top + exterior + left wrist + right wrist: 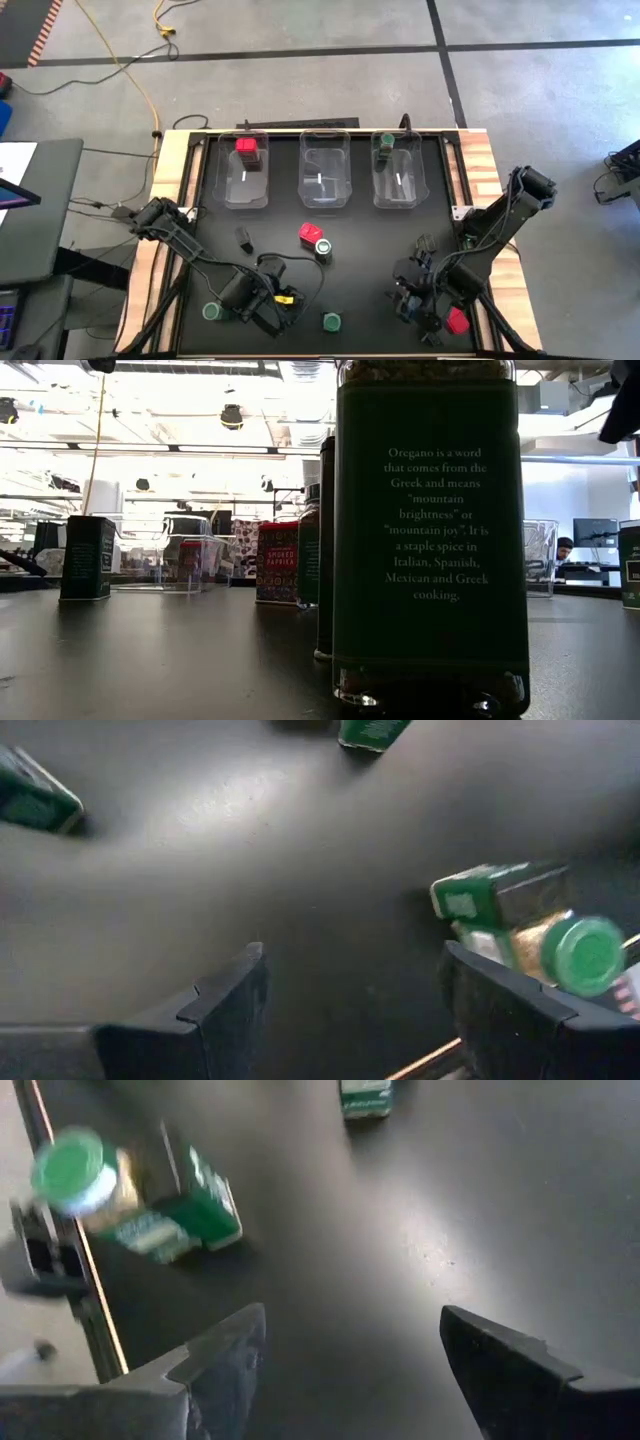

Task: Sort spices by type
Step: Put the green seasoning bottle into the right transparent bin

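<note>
Black matting covers the desk (350, 260), which sits on a grey concrete floor.

Item: three clear bins (325, 168) along the far edge. The left bin holds a red tin standing upright; the right bin holds a green-lidded jar (385, 143); the middle bin looks bare.

Item: loose spices. A red tin (310, 232) and a green-lidded jar (323, 247) touch near the desk's middle. A small dark tin (243, 237) lies toward the left. Two more green lids (212, 312) (331, 321) stand near the near edge, and a red piece (458, 321) lies by the near right corner.

Handling, as a judgement: you can expect all of them to be light, rigid and small. The jars look glassy and smooth, so they may roll or slip; take them across the body below the lid. Take the tins across their flat sides.

Item: left gripper (350, 1000). It hangs well above the near left part of the desk, arm folded, fingers parted and holding nothing; a green jar (545, 935) lies on its side just beside one finger.

Item: right gripper (350, 1350). It hangs low near the near right corner, elbow out toward the right edge, fingers spread wide, empty.
</note>
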Controlling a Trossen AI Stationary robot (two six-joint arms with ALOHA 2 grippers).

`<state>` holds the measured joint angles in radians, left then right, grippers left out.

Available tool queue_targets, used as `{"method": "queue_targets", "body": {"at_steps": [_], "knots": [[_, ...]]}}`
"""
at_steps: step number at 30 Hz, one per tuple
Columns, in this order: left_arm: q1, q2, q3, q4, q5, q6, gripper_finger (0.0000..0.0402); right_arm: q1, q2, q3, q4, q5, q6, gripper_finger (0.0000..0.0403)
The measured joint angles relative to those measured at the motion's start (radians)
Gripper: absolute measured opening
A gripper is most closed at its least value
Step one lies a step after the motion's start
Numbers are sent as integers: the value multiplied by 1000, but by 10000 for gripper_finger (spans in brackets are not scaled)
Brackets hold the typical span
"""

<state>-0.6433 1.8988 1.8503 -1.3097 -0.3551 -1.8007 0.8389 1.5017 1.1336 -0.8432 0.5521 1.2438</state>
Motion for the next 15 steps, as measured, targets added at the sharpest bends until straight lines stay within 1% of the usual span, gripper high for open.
{"method": "queue_targets", "body": {"at_steps": [4, 7, 10, 15], "knots": [[2, 0, 0, 55, 7, -108, 277, 5, 0, 0, -12, -4, -103, 326], [-15, 0, 0, 111, -23, -179, 277, 5, 0, 0, -13, -6, -146, 326], [-34, 15, 1, 180, -52, -226, 277, 21, 0, 0, -19, -6, -154, 326], [-43, 86, 0, 308, -44, -246, 277, 55, 0, 0, -39, -8, -154, 326]]}}
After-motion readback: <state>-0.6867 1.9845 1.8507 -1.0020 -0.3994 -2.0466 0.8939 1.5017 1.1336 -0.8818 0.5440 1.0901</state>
